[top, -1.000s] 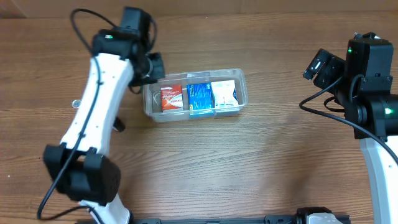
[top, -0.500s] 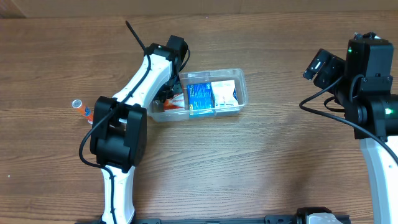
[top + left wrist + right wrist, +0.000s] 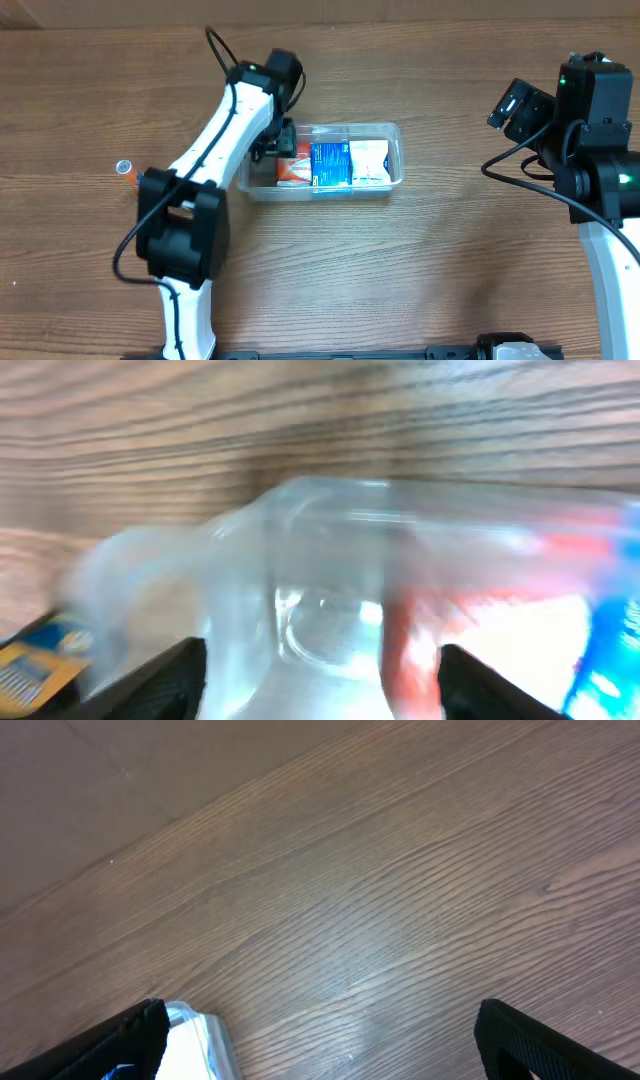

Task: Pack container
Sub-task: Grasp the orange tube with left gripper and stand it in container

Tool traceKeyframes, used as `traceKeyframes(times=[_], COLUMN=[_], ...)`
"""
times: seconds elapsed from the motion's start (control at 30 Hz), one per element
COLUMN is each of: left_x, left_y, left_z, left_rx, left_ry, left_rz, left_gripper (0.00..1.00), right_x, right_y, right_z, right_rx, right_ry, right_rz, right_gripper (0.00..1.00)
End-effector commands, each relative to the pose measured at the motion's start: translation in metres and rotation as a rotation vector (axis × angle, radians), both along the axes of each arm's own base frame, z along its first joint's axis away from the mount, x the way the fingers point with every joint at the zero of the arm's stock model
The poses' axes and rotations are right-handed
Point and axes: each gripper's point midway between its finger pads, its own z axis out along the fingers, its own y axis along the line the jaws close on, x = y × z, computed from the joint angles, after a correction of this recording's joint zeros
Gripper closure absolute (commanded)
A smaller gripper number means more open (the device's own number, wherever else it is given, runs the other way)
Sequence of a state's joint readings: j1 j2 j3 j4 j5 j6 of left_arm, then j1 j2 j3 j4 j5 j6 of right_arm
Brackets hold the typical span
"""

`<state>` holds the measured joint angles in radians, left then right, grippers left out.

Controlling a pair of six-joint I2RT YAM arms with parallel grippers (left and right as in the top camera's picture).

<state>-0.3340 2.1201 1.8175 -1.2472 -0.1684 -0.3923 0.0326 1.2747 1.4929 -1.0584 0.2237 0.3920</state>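
Note:
The container (image 3: 385, 135), a clear plastic tub, lies at the table's middle. A red box (image 3: 293, 171), a blue box (image 3: 331, 165) and a white box (image 3: 369, 160) stand side by side in it. My left gripper (image 3: 280, 148) hangs over the tub's left end. In the blurred left wrist view its gripper (image 3: 320, 695) is open, the fingers (image 3: 170, 680) far apart, with the tub's clear corner (image 3: 300, 560) and the red box (image 3: 420, 630) below. My right gripper (image 3: 515, 108) is at the far right, away from the tub; the right wrist view shows this gripper (image 3: 345, 1040) open over bare wood.
A small capped bottle (image 3: 125, 168) lies on the table left of the left arm. A blurred yellow and blue thing (image 3: 35, 665) shows at the lower left of the left wrist view. The tub's corner (image 3: 195, 1035) shows at the bottom left of the right wrist view.
The left arm came down over the tub's left end, and its gripper went from shut to open. The tub slid slightly right. The right arm has not moved.

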Motion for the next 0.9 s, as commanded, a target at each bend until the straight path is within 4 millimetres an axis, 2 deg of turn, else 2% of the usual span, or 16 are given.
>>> traceKeyframes(times=[0.0, 0.07, 0.17, 0.2, 0.27, 0.4, 0.47, 0.5, 0.53, 0.63, 0.73, 0.83, 0.87], left_x=[0.006, -0.005, -0.03, -0.042, -0.05, -0.061, -0.064, -0.067, -0.07, -0.079, -0.07, -0.064, -0.064], left_y=[-0.004, 0.0, 0.019, 0.045, 0.071, 0.141, 0.16, 0.172, 0.18, 0.203, 0.224, 0.23, 0.23], left_z=[0.086, 0.11, 0.124, 0.128, 0.13, 0.127, 0.124, 0.123, 0.122, 0.12, 0.111, 0.095, 0.08], left_rx=[-0.074, -0.084, -0.05, 0.012, 0.063, 0.061, -0.002, -0.061, -0.112, -0.113, -0.113, -0.109, -0.108], left_ry=[-0.197, -0.229, -0.191, -0.173, -0.15, -0.077, -0.057, -0.047, -0.038, -0.022, -0.065, -0.076, -0.066], left_rz=[-0.025, -0.028, 0.037, 0.152, 0.224, 0.391, 0.434, 0.472, 0.496, 0.531, 0.526, 0.503, 0.497], left_gripper=[0.2, 0.18, 0.19, 0.19, 0.18, 0.18, 0.18, 0.23, 0.26, 0.26, 0.26, 0.27, 0.27], right_x=[0.0, 0.0, 0.0, 0.0, 0.0, 0.0, 0.0, 0.0, 0.0, 0.0, 0.0, 0.0, 0.0], right_y=[-0.001, -0.001, -0.001, -0.001, -0.001, -0.001, -0.001, -0.001, -0.001, -0.001, -0.001, -0.001, -0.001], right_z=[0.004, 0.004, 0.004, 0.004, 0.004, 0.004, 0.004, 0.004, 0.004, 0.004, 0.004, 0.004, 0.004], right_rx=[0.001, 0.001, 0.001, 0.001, 0.001, 0.001, 0.001, 0.001, 0.001, 0.001, 0.001, 0.001, 0.001], right_ry=[-0.015, -0.015, -0.015, -0.015, -0.015, -0.015, -0.015, -0.015, -0.015, -0.015, -0.015, -0.015, -0.015], right_rz=[-0.004, -0.004, -0.004, -0.004, -0.004, -0.004, -0.004, -0.004, -0.004, -0.004, -0.004, -0.004, -0.004], right_gripper=[0.0, 0.0, 0.0, 0.0, 0.0, 0.0, 0.0, 0.0, 0.0, 0.0, 0.0, 0.0, 0.0])
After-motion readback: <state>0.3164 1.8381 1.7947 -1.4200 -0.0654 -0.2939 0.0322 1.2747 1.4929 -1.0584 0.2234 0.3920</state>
